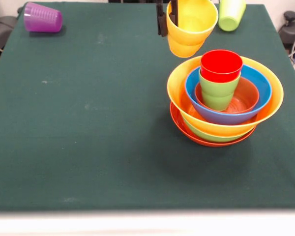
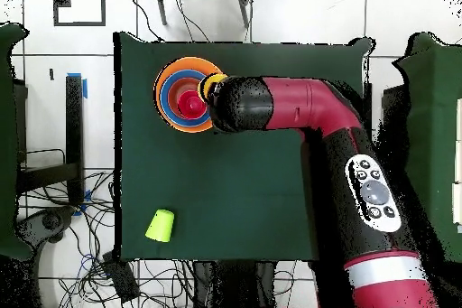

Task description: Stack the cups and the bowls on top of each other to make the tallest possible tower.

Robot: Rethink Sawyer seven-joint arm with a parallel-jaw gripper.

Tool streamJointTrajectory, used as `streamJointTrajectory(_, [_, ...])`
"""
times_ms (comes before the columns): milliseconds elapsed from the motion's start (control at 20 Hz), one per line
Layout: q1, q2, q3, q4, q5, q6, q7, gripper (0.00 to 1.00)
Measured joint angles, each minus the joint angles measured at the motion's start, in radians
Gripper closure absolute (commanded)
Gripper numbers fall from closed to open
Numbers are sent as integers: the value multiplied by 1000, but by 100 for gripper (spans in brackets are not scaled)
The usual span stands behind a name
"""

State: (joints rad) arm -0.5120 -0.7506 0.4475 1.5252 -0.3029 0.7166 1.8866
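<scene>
Gripped by the gripper (image 1: 168, 18) at its rim, a glossy yellow cup (image 1: 191, 27) is held above the tower (image 1: 225, 98); purple cup (image 1: 43, 17) and light green cup (image 1: 232, 14) are seen lying by the tabletop's (image 1: 88, 123) far corners.

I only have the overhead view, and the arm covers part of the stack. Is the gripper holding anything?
Observer: Yes. The front view shows the gripper holding the yellow cup in the air, not yet set on the stack.
Operator: What sits inside the bowls?
Observer: A red cup nested in a light green cup, standing in the small orange bowl.
Operator: And the purple cup?
Observer: The purple cup lies on its side near a table corner; your view does not show it.
</scene>
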Motion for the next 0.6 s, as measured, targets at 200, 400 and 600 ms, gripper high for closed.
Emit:
streamJointTrajectory(200, [40,-7,-37,-14,-2,1,1,100])
streamJointTrajectory(400, [116,-12,-75,-59,-5,17,1,100])
streamJointTrajectory(600, [185,-10,-90,-125,-6,58,1,100])
